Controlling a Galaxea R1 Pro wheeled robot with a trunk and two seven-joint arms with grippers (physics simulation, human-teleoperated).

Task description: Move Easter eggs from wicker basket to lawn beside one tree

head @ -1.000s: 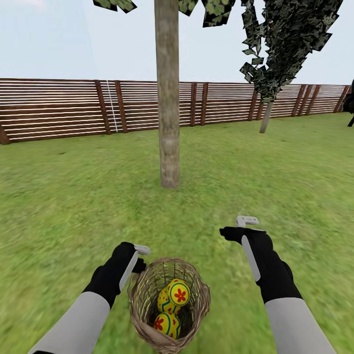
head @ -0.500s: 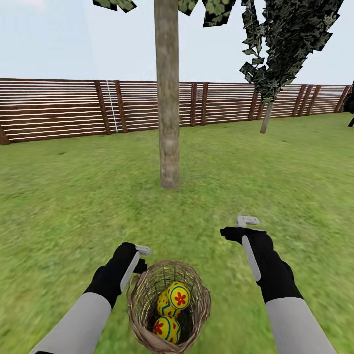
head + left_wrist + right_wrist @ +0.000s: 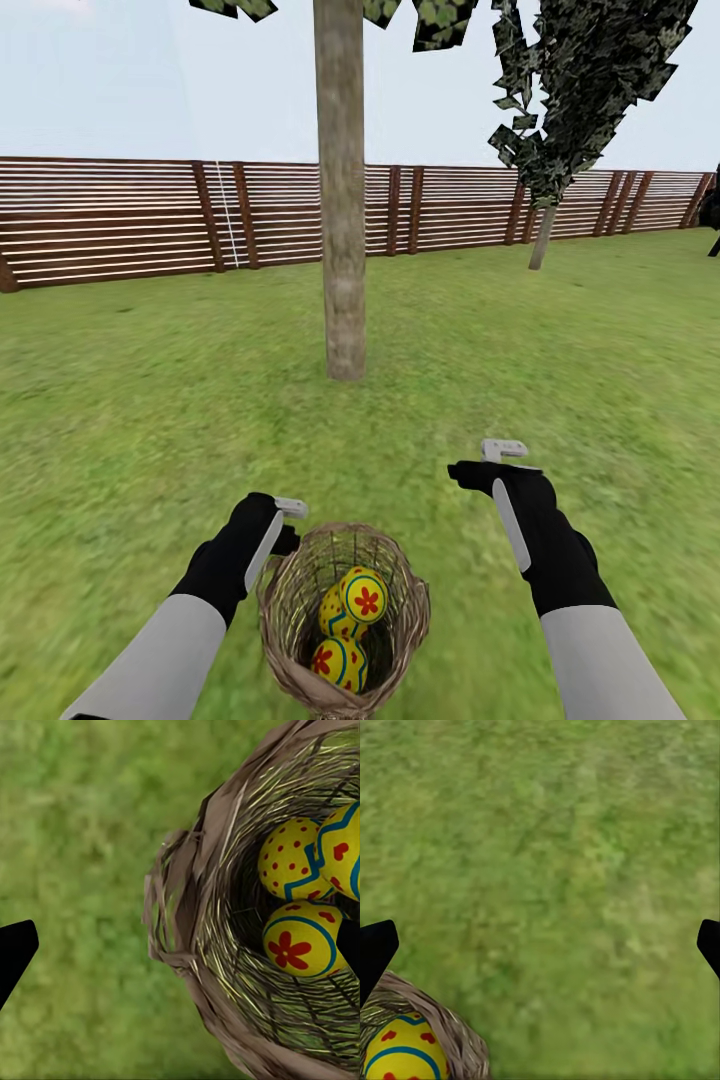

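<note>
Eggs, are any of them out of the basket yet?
No. All three Easter eggs sit in the wicker basket. The left gripper is at its rim; the right gripper holds nothing. All eggs must go beside the tree.

arms: pale grey sleeves | wrists: black | fingers (image 3: pixel 291 508): black

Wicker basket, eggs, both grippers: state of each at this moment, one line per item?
wicker basket: upright on the lawn, holding all three eggs.
Easter eggs: three, inside the basket, none gripped.
left gripper: open, straddling the basket's rim.
right gripper: open, empty, over bare grass beside the basket.
tree: trunk upright, no eggs at its base.
</note>
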